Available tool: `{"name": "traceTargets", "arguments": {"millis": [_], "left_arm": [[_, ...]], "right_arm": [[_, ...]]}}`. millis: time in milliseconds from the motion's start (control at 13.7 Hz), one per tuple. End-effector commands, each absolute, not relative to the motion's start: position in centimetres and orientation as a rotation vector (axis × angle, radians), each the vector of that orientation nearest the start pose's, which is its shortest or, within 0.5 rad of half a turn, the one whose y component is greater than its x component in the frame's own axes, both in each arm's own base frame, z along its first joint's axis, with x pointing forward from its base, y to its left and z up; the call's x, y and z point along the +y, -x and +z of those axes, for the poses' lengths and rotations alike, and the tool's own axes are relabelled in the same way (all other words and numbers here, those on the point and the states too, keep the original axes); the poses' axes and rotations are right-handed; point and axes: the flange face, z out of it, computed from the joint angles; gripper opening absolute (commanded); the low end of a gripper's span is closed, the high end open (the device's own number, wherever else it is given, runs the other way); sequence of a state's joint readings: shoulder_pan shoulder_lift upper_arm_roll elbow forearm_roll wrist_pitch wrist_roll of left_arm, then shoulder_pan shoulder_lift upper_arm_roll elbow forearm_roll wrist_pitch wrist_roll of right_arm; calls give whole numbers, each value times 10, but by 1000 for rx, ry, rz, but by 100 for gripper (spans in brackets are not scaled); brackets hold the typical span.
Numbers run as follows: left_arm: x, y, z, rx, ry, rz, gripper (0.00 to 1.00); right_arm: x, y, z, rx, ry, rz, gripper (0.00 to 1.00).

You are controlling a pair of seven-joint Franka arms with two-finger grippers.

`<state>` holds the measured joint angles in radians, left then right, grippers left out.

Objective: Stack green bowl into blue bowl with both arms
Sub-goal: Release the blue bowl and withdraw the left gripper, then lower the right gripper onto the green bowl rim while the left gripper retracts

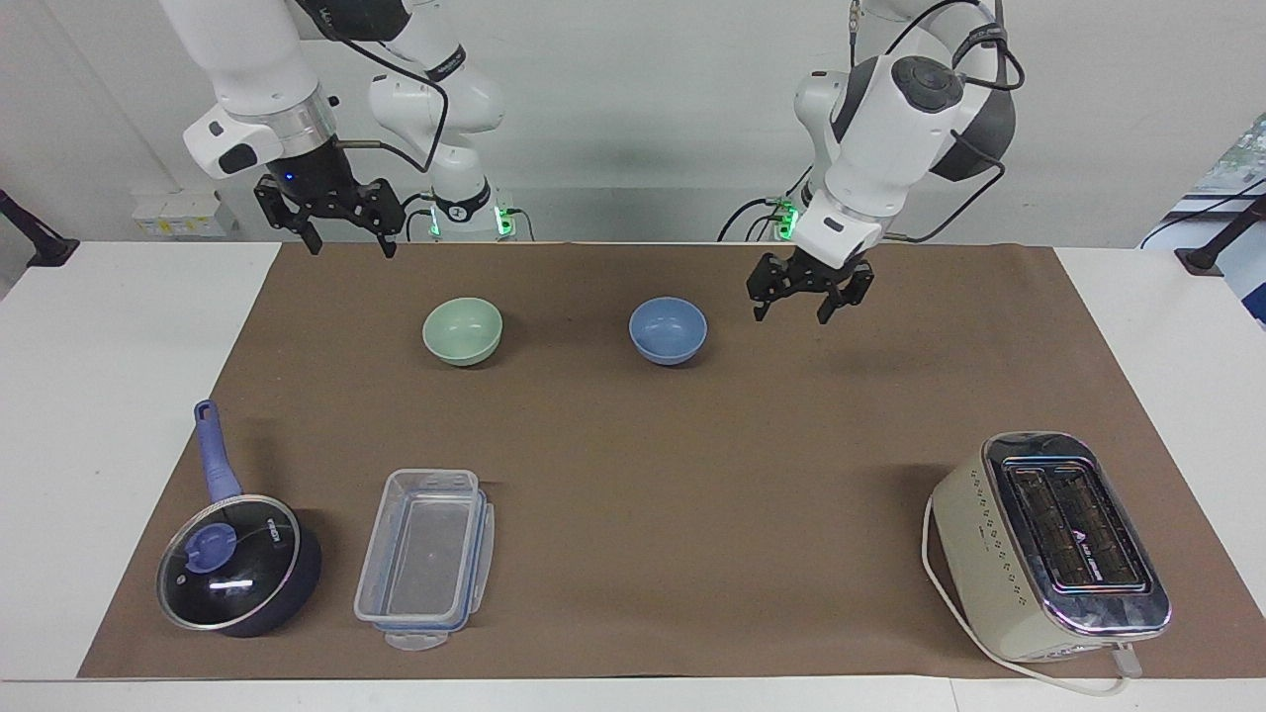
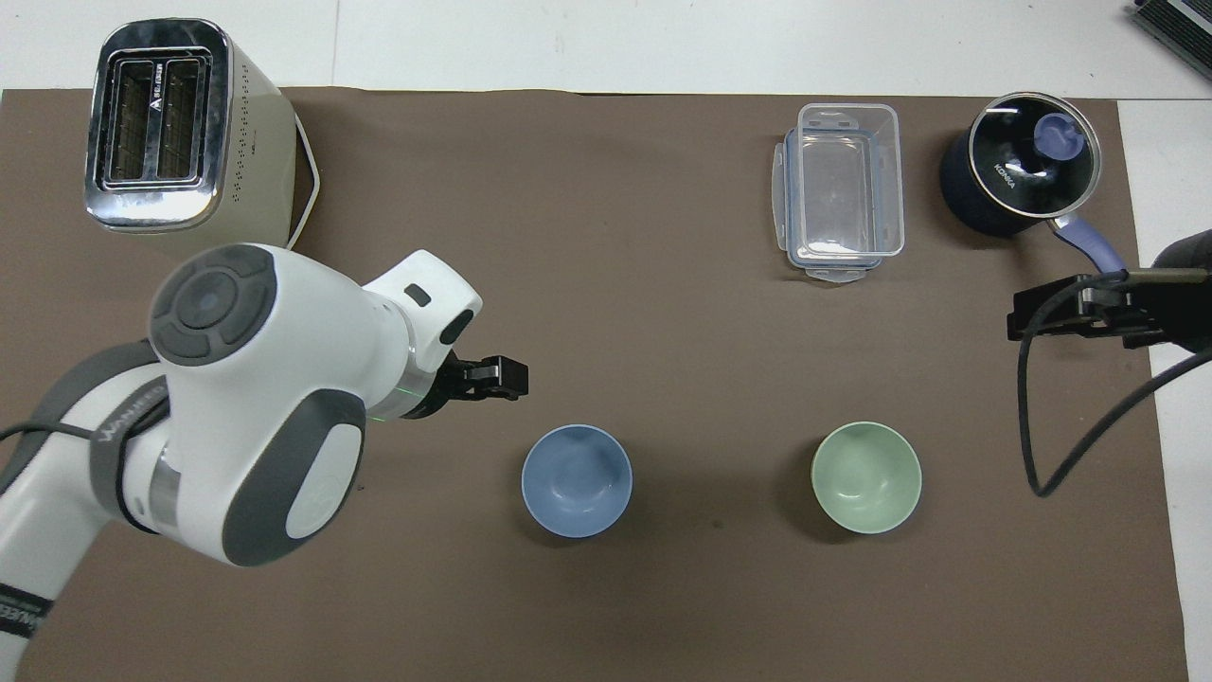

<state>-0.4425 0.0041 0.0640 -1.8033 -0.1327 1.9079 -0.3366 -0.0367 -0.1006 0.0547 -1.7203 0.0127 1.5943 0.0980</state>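
The pale green bowl [image 1: 462, 331] and the periwinkle-blue bowl [image 1: 669, 330] stand upright and empty, side by side and apart, on the brown mat. They also show in the overhead view, the green bowl [image 2: 866, 476] and the blue bowl [image 2: 577, 480]. My left gripper [image 1: 806, 307] is open and empty, raised over bare mat beside the blue bowl, toward the left arm's end; it also shows from above [image 2: 502, 377]. My right gripper [image 1: 348, 240] is open and empty, held high over the mat's robot-side edge, toward the right arm's end from the green bowl.
A cream toaster [image 1: 1053, 544] stands far from the robots at the left arm's end. A clear plastic container [image 1: 425, 559] and a dark blue lidded saucepan [image 1: 237, 564] stand far from the robots at the right arm's end.
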Motion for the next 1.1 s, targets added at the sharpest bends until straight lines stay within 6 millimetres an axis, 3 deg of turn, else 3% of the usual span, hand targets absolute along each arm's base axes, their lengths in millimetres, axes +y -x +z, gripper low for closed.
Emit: {"name": "traceTargets", "arguments": {"millis": [0,219,438,658,877,1023], "left_arm": [[-175,-555,557,93,3262,-74,100],[-111,-571,565,134,3252,-66,100],[-55,-576,566,121,3247,-60,100],[-6,-577,564,103,3245,-43,100],[26,-575,566,65,3203,-30,100],[24,-575,573,65,3178,-17,100]], "right_arm": [[7,-506,575,99,3127,68,100],[7,-496,526,101,3128,126,100],[11,-491,487,90,3129,140,100],[14,-483,436,84,3130,121,100],[19,-471,404,19,3127,171,100],[20,-465,390,0,3126,169,100]]}}
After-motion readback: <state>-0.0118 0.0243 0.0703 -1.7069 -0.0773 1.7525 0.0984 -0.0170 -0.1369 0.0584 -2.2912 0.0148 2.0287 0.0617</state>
